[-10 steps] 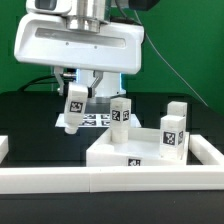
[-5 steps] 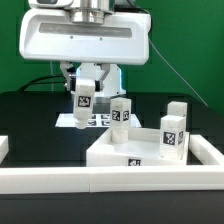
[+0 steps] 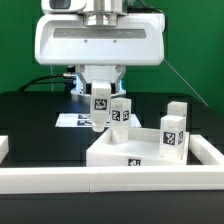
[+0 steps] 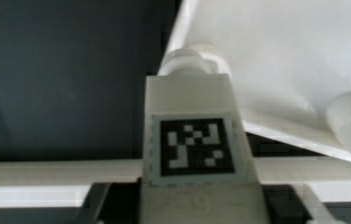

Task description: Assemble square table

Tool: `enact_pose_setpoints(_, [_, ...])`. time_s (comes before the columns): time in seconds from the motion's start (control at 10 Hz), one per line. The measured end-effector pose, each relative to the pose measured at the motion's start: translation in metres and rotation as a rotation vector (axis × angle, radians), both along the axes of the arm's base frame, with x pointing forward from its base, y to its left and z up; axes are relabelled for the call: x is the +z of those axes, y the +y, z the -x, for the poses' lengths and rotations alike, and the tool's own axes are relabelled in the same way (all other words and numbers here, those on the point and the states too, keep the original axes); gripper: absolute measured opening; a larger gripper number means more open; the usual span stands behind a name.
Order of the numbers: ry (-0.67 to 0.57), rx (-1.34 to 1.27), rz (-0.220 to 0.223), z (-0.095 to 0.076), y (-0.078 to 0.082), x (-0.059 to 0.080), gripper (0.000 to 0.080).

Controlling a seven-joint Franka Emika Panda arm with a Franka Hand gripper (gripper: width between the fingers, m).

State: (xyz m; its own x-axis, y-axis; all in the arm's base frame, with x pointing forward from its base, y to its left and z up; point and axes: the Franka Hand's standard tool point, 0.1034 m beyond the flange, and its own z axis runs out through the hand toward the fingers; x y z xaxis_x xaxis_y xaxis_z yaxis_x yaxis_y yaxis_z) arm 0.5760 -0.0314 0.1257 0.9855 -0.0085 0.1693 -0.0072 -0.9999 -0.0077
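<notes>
Green backdrop, black table (image 3: 30, 115); tool (image 3: 100, 112) clamped on tagged leg (image 3: 100, 108) above square slab (image 3: 120, 150).

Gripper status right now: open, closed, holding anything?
Gripper: closed on a white tagged leg, held upright above the table.

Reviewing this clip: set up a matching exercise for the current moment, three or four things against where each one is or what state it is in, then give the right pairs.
Things
1. gripper
2. held leg
3. leg at the exterior view's right
4. square tabletop

States
A. lying flat on the black surface
B. carried above the surface
C. standing upright on the slab
D. shut on a leg

Pairs: 1-D, 2-B, 3-C, 4-A
</notes>
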Motion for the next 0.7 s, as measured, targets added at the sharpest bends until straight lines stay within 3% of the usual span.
enact_pose_setpoints(0.4, [-0.053, -0.003, 0.016, -0.003, -0.005, 0.002, 0.0290])
enact_pose_setpoints(0.5, [-0.150, -0.029, 0.037, -0.001, -0.013, 0.002, 0.0290])
enact_pose_setpoints(0.6, [-0.201, -0.036, 0.059, 0.005, -0.012, -0.002, 0.0290])
enact_pose_setpoints(0.7, [-0.199, -0.038, 0.053, 0.006, -0.006, -0.004, 0.0290])
